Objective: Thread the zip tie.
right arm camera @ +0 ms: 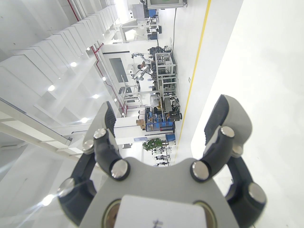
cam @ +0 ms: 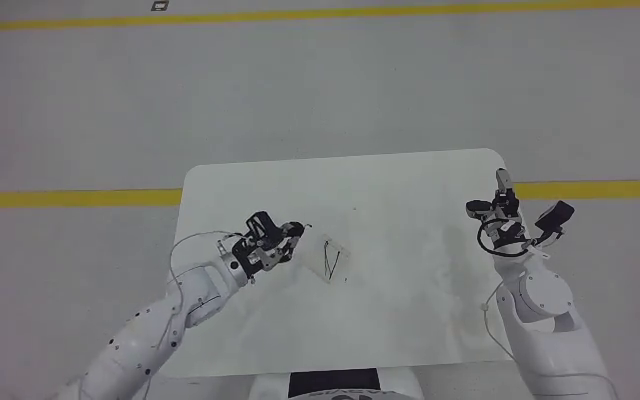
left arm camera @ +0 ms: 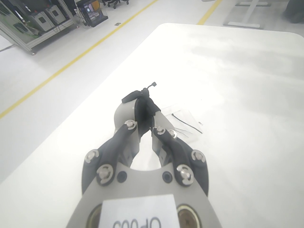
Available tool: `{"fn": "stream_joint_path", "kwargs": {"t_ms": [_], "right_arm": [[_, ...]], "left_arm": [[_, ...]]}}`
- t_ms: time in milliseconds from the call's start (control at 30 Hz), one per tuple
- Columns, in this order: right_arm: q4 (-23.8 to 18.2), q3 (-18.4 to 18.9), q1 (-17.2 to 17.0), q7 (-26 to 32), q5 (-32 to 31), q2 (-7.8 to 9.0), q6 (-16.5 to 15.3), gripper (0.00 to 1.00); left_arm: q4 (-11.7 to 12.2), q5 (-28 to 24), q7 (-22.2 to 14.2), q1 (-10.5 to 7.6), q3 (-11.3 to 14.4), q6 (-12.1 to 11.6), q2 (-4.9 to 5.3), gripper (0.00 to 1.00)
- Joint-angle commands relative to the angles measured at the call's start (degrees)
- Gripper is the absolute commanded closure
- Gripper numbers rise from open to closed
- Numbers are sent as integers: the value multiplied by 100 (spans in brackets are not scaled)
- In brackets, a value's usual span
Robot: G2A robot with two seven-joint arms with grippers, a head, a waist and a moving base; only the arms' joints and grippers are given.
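Two grippers to log. Your left gripper is clenched on a black zip tie. The fingertips meet, and the tie's small square head pokes out just past them on a short bent neck of strap. A thin run of strap shows in the slot between the two fingers, back toward the wrist. How far the tail runs on from there, you cannot tell from these frames.

In the top view this gripper sits over the left half of the desk and points toward the middle. Whether its tips touch the surface cannot be judged.

Just beside those tips, on the side toward the desk's middle, a clear bag lies flat on the desk. Spare zip ties rest inside it: one black tie lies straight with its head end nearer the gripper, and a couple of thinner strands cross close by. The bag and the held tie are near each other but apart.

Your right gripper is released, with its two dark-padded fingers spread wide and nothing between them. In the top view it hangs at the desk's right edge, well apart from the left gripper and the bag. It faces away from the desk, out toward the floor.

A yellow line runs across the floor and passes behind the desk.
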Motion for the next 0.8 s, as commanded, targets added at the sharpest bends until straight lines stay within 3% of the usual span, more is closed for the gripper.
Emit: {"fn": "stream_joint_path", "kwargs": {"t_ms": [0,67,167,300,533,767], "right_arm": [[0,0,0,0,0,0,0,0],[0,0,0,0,0,0,0,0],[0,0,0,0,0,0,0,0],[0,0,0,0,0,0,0,0],[0,0,0,0,0,0,0,0],[0,0,0,0,0,0,0,0]], "left_arm": [[32,259,386,-24,9,3,-4,100],[67,637,765,6,-8,190,1,100],[148,1372,1393,10,-18,285,29,100],[292,1460,1843,-96,33,318,103,100],[441,1460,2203,-295,346,766,346,100],[441,1460,2203,-295,346,766,346,100]]}}
